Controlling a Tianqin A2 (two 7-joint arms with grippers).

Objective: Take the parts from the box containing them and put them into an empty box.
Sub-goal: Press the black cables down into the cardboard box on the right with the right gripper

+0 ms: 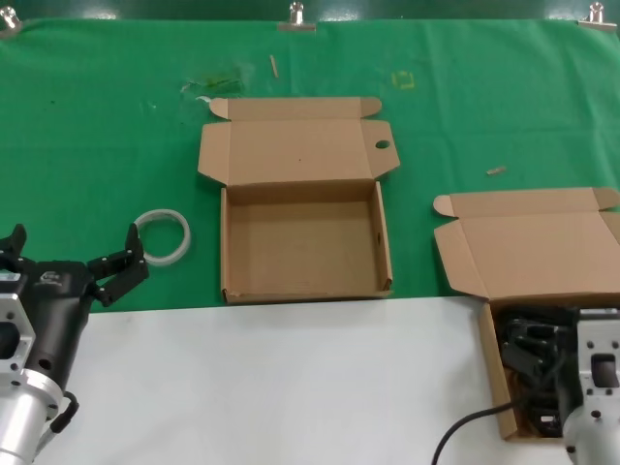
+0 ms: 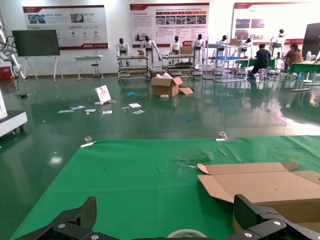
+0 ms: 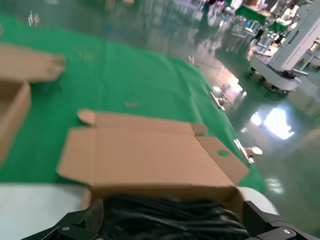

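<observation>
A green cloth [image 1: 97, 126] covers the far part of the table, and a bare white strip [image 1: 281, 387] runs along the near edge. Two shallow cardboard cartons stand open. The empty box [image 1: 302, 254] sits mid-table with a round hole in its raised lid. The box containing them [image 1: 504, 387] sits at the near right corner; the right wrist view shows a hole in that lid too, which the head view cuts off. The parts [image 3: 165, 217], black cables too tangled to count, fill it. One white tape ring [image 1: 163, 235] lies left of the empty box. The left gripper [image 1: 73, 262] hangs released near the left edge. The right gripper [image 3: 172, 225] is spread wide directly over the cables.
</observation>
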